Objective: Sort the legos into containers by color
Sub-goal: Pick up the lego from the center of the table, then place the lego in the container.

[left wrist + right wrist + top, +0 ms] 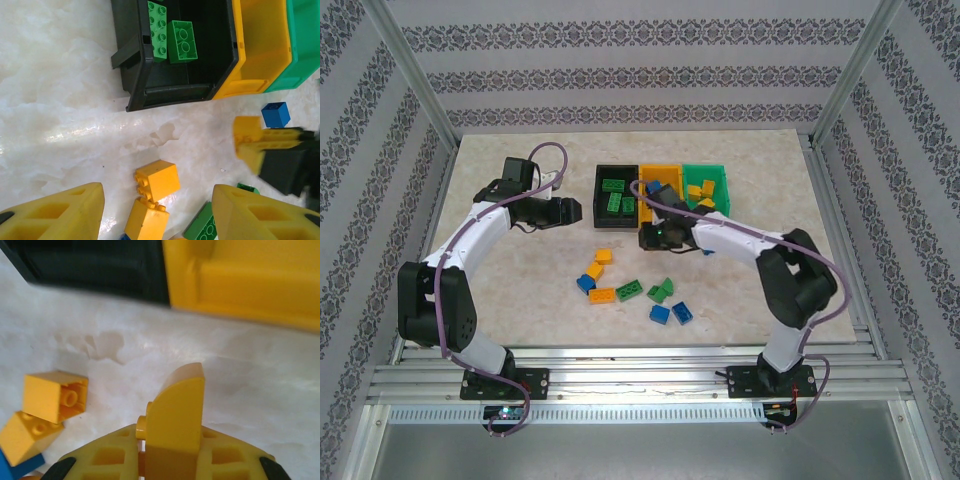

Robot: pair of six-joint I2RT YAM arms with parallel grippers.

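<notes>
The black bin (599,196), orange bin (660,168) and green bin (706,167) stand touching wall to wall; the right gripper (650,238), clamped on a yellow brick (175,410), blocks the orange bin's front; loose bricks (628,290) crowd the near middle; the table (770,175) lies bare right of the bins.
</notes>
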